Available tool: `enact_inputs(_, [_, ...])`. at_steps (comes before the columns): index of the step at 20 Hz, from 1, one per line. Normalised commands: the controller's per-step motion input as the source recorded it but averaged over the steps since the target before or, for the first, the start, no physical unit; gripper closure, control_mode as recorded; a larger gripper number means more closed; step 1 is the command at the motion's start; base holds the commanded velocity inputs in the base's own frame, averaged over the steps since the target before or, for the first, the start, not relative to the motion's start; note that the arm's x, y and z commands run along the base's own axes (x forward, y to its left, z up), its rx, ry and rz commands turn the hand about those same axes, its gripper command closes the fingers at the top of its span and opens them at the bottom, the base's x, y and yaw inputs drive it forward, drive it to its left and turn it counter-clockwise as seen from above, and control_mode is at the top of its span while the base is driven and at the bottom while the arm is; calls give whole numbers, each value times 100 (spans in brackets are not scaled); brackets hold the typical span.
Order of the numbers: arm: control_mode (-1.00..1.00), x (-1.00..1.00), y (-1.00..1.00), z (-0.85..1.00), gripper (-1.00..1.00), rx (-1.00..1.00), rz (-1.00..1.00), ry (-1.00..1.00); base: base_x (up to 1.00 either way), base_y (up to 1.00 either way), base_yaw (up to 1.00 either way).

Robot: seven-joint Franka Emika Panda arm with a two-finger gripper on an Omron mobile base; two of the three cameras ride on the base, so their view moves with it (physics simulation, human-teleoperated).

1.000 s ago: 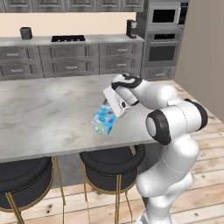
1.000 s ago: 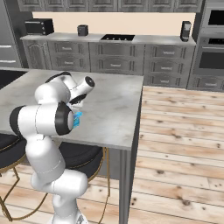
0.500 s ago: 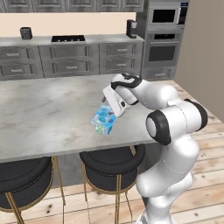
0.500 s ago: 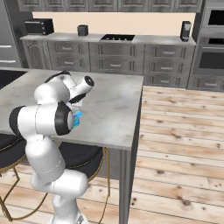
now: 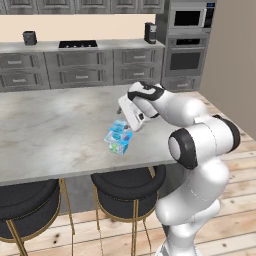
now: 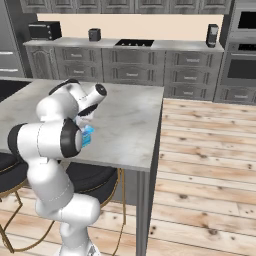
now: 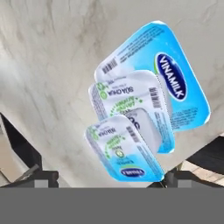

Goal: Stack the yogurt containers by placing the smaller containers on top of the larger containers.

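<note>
Bench (image 5: 55,135): grey marble island, stools tucked under its near edge.
Stack: two smaller yogurt cups sit atop a larger yogurt pack (image 7: 175,83), near the bench's front edge.
Handling: likely light, thin-walled, slick-lidded; best taken by the side walls, gently.
Tool (image 5: 128,114): hovering just above the stack, jaws spread wide, holding nothing.

The arm (image 5: 200,145) is built of glossy white, rounded shells that swell into fat cylinders at each joint, with dark grey to black bands and round caps marking those joints. Its hand (image 5: 131,111) is a flatter, boxy white block with a dark collar at the wrist, and the lower body (image 6: 70,220) widens into a smooth white pedestal. No cables, screws or lettering can be made out on the shells.
</note>
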Motion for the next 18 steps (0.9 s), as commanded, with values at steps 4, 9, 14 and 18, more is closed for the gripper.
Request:
enact_inputs(4, [-100,-17,-1,21,-100,-4,-2,2,0,0,0])
enact_inputs(9, [-100,-20,0,22,-100,-13,0,6,0,0,0])
enact_inputs(14, [-100,-28,0,26,-100,-32,11,6,0,0,0])
enact_inputs(18, [-100,-24,0,24,-100,-36,19,20,0,0,0])
